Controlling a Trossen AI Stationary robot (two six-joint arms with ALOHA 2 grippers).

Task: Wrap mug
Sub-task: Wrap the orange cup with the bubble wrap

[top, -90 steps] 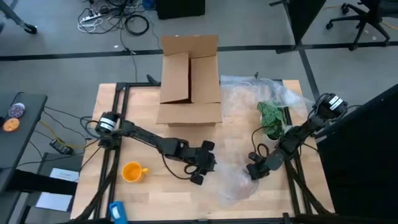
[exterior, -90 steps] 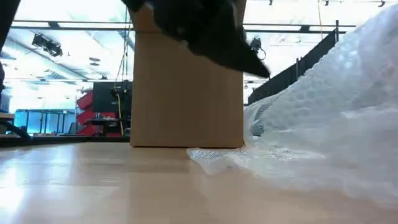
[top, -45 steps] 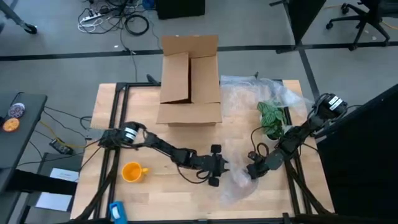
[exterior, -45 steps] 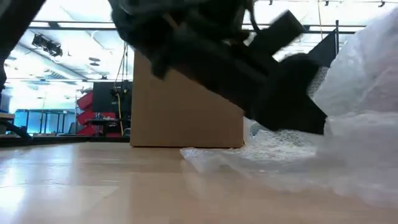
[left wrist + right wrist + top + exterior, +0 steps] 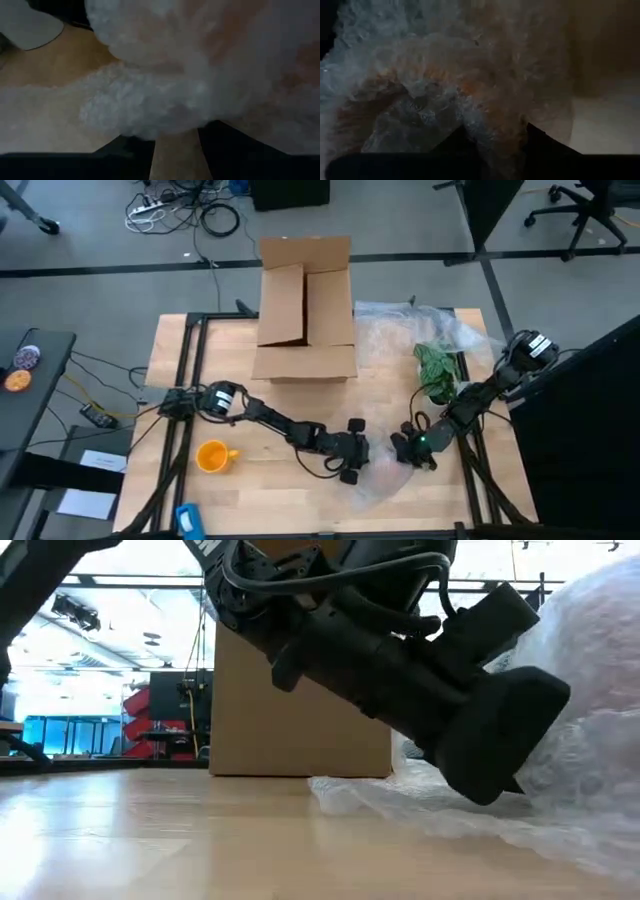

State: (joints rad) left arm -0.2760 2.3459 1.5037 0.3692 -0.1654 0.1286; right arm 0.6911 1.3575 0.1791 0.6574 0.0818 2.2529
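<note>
The small orange mug stands on the table at the near left, its handle toward the right, with no gripper near it. A crinkly clear bubble-wrap sheet runs from the far right of the table to the near middle. My left gripper is open and low at the sheet's near left edge, with bare wood between its fingers. My right gripper is shut on the sheet from the right. In the low view the wrap bulges up behind my left gripper. My left gripper has the sheet's bunched edge right at its fingertips; I cannot tell whether they touch it. My right gripper pinches a bunched fold of the wrap between its two fingers, several layers by the look of it. The wrap swells up beyond the fingers.
An open cardboard box stands at the far middle of the table. A green patterned thing lies on the wrap at the right. Bare wood lies between the mug and the sheet. A blue object sits at the near left edge.
My left gripper has gone toward the table's right edge and a little nearer, from beside the mug's side of the table up to the wrap's near left edge, and has sunk low over the table. My right gripper has stayed about where it was.
</note>
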